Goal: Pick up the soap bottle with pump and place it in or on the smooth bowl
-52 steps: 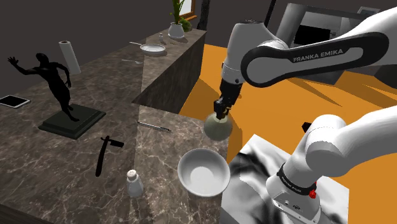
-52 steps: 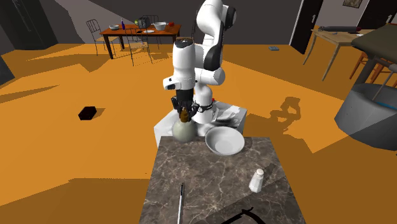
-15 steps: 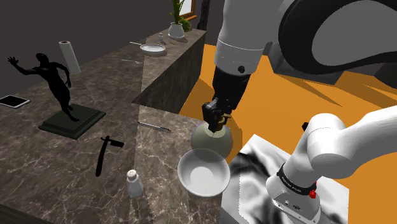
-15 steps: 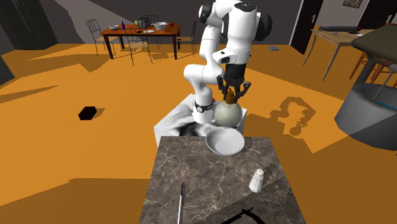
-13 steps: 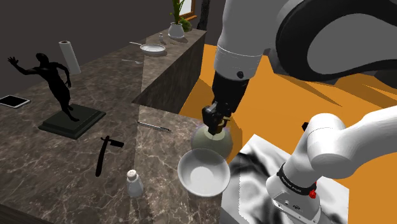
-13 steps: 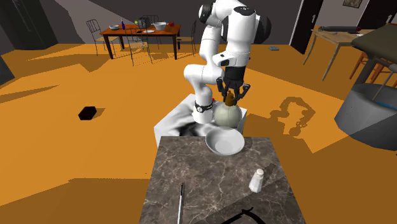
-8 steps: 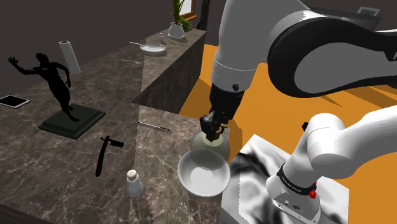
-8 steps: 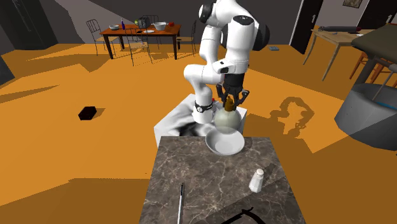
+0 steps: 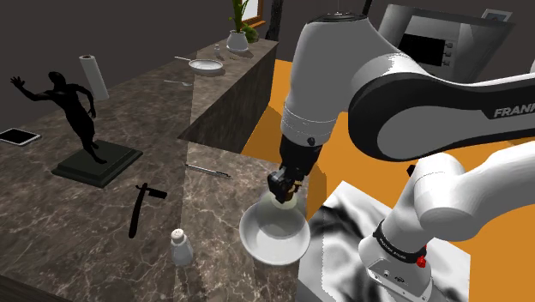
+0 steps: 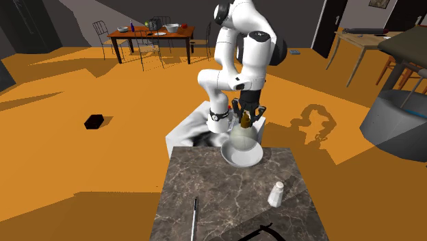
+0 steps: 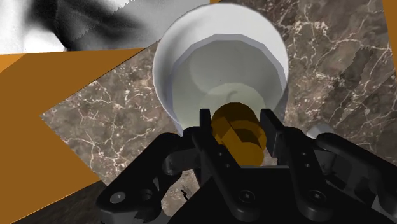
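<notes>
The soap bottle (image 9: 276, 210) is a round pale grey-green flask with a brown pump top (image 11: 237, 130). My gripper (image 9: 284, 184) is shut on that pump, its black fingers (image 11: 206, 137) clasping it from both sides. The bottle's body hangs inside the white smooth bowl (image 9: 257, 244), which stands at the corner of the dark marble counter nearest the stand. In the second exterior view the bottle (image 10: 243, 140) sits low in the bowl (image 10: 230, 159) under the gripper (image 10: 246, 118). In the wrist view the bowl (image 11: 191, 57) lies straight below the pump. Whether the bottle touches the bowl's bottom I cannot tell.
A white salt shaker (image 9: 181, 248) stands at the shoulder view's left of the bowl. Farther along lie a black straight razor (image 9: 140, 208) and a thin metal tool (image 9: 208, 172). A black statue (image 9: 79, 120), a paper roll (image 9: 94, 75) and a tablet (image 9: 18, 136) sit beyond. The stand (image 9: 343, 232) adjoins the counter.
The arm has lowered and carried the held bottle from above the bowl's far rim down into the bowl. The fingers have stayed shut on the pump.
</notes>
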`<state>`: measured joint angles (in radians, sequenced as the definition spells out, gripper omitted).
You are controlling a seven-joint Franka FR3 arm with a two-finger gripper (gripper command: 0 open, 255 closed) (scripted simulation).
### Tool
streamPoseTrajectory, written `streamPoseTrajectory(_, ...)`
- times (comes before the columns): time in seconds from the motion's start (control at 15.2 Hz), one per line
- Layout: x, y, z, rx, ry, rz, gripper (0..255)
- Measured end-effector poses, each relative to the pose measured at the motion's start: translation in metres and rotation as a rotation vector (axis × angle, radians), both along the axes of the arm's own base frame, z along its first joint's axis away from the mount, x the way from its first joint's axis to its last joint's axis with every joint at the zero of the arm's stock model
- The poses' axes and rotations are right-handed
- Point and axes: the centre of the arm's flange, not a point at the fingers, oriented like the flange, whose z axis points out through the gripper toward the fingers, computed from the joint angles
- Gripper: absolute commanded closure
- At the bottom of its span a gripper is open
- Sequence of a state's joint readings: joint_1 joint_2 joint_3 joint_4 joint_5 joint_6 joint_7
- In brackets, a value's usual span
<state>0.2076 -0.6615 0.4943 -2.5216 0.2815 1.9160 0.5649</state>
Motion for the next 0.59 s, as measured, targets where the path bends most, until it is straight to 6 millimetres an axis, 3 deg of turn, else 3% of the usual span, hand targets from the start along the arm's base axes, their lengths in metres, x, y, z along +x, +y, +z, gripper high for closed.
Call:
streamPoseTrajectory(0.2, -0.001, 0.001, -0.017, 0.0, 0.0, 0.0, 255)
streamPoseTrajectory(0.59, 0.0, 0.0, -0.022, 0.0, 0.0, 0.0, 255)
